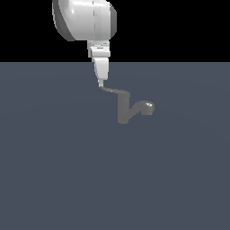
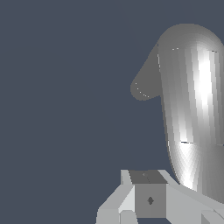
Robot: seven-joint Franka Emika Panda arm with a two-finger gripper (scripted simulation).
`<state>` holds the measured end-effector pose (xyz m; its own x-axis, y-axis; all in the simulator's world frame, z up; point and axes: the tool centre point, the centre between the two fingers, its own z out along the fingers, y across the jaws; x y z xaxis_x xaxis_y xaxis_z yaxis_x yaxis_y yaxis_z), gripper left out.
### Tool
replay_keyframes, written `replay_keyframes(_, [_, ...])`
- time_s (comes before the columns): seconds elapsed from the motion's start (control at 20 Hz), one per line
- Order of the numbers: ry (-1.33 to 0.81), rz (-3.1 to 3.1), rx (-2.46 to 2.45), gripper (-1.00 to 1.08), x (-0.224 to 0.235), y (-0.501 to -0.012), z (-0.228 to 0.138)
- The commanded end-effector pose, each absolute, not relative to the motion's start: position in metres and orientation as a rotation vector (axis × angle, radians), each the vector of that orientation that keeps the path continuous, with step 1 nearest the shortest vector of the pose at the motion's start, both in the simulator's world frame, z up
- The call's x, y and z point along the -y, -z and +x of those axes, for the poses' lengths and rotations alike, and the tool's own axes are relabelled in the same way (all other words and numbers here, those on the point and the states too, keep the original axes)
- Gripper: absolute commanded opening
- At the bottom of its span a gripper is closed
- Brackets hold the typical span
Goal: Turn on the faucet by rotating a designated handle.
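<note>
The grey faucet [image 1: 122,111] stands upright near the middle of the exterior view, and its spout ends in a rounded shiny tip [image 1: 148,107] toward that view's right. The thin handle [image 1: 114,91] runs from the top of the body toward the exterior view's left. My gripper [image 1: 101,84] comes straight down from above, and its tip meets the handle's free end. Its fingers look pressed together with nothing between them. In the wrist view the gripper [image 2: 148,189] sits right beside a large shiny grey curved surface of the faucet [image 2: 192,109]. A darker stub [image 2: 144,87] pokes out behind that surface.
A flat dark blue-grey floor [image 1: 54,170] spreads around the faucet. The bulky white arm link [image 1: 85,18] hangs over the scene at the top of the exterior view.
</note>
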<state>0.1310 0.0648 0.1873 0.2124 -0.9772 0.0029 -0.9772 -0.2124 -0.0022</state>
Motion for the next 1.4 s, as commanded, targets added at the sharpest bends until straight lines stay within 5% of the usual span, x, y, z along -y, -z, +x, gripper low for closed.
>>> replay_keyframes(0.0, [-0.004,2.414,2.008,-1.0,-0.059,-0.18,0.139])
replay_keyframes(1.35, [0.0,2.377,2.054,-1.0,-0.052,-0.173,0.131])
